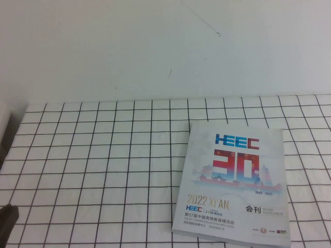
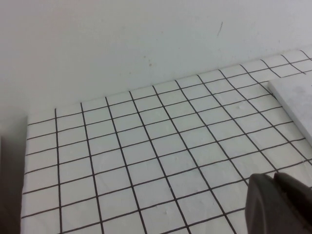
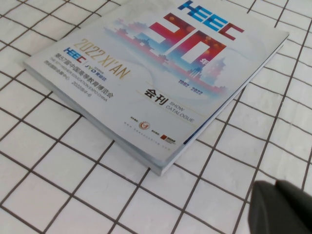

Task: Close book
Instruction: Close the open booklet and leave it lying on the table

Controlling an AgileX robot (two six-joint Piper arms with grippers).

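Observation:
The book (image 1: 232,181) lies flat and closed on the right side of the checked tablecloth, its pale cover with "HEEC 30" and "2022 XI'AN" facing up. The right wrist view shows that cover (image 3: 156,73) close by, and one corner of the book (image 2: 295,105) shows in the left wrist view. My left gripper (image 2: 275,176) hovers over bare cloth to the left of the book, shut on nothing; a dark bit of it (image 1: 8,214) shows at the table's front left. My right gripper (image 3: 275,184) is also shut and empty, just off the book's near right corner.
A white cloth with a black grid (image 1: 103,170) covers the table, and a plain white wall (image 1: 155,46) stands behind it. The cloth's left edge (image 1: 23,116) drops off near a grey object at the far left.

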